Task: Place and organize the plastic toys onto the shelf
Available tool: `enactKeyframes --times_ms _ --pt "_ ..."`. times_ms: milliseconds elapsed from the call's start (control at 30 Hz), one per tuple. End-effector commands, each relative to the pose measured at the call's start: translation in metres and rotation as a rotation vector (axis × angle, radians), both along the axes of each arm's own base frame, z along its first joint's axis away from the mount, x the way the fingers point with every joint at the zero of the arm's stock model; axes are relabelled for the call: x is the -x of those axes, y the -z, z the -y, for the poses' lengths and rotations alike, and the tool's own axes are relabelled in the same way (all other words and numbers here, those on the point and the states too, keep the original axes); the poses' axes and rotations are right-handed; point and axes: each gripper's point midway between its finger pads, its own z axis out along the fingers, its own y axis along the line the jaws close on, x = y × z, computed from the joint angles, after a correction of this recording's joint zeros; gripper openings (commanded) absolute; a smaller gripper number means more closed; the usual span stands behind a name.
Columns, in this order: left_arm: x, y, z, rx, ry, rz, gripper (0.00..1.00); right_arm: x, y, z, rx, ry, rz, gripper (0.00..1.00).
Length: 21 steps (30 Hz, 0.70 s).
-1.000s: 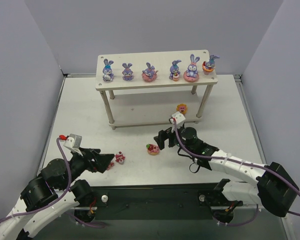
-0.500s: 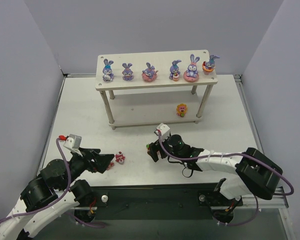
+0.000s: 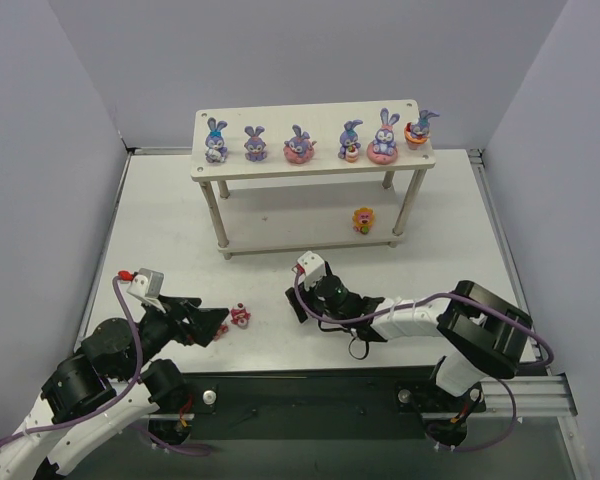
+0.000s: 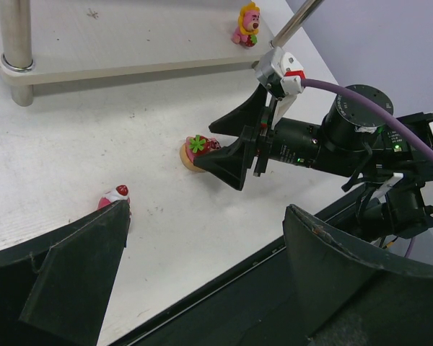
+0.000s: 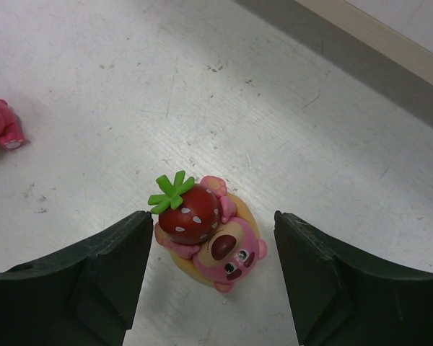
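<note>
Six purple-blue bunnies point(image 3: 299, 145) stand in a row on the top board of the pale shelf point(image 3: 280, 123). A yellow-orange toy point(image 3: 363, 220) stands on the lower board. A strawberry-topped pink bear toy point(image 5: 206, 234) lies on the table between the fingers of my open right gripper point(image 5: 213, 249), which straddles it without touching. In the top view that gripper point(image 3: 296, 302) covers the toy. A small pink cake toy point(image 3: 240, 317) sits just off the tip of my open, empty left gripper point(image 3: 220, 322).
The left wrist view shows the strawberry toy point(image 4: 198, 149), the pink cake toy point(image 4: 115, 196) at my left finger's tip, a shelf leg point(image 4: 14, 40) and the black front rail point(image 4: 224, 288). Grey walls enclose the table.
My right gripper has moved left and nearer along the table and now sits around the strawberry toy. The left arm has not moved.
</note>
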Motion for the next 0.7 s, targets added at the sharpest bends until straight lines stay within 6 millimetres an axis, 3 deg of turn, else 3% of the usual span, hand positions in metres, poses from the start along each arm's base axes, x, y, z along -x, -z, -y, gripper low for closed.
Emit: enactKeyframes --times_ms 0,333,500,633,667 --pt "0.000 -0.015 0.002 0.041 0.009 0.045 0.97 -0.022 -0.026 -0.007 -0.041 0.079 0.113 0.69" --pt "0.000 -0.016 0.000 0.047 0.007 0.050 0.97 -0.020 -0.033 -0.013 -0.078 0.079 0.147 0.59" --pt "0.001 -0.017 0.000 0.053 0.006 0.055 0.97 -0.019 -0.033 -0.020 -0.076 0.057 0.141 0.37" --pt "0.002 -0.018 -0.001 0.059 0.007 0.055 0.97 -0.018 -0.027 -0.022 -0.056 0.050 0.124 0.36" --pt "0.002 -0.018 -0.001 0.059 0.007 0.055 0.97 -0.019 -0.027 -0.023 -0.056 0.049 0.122 0.39"
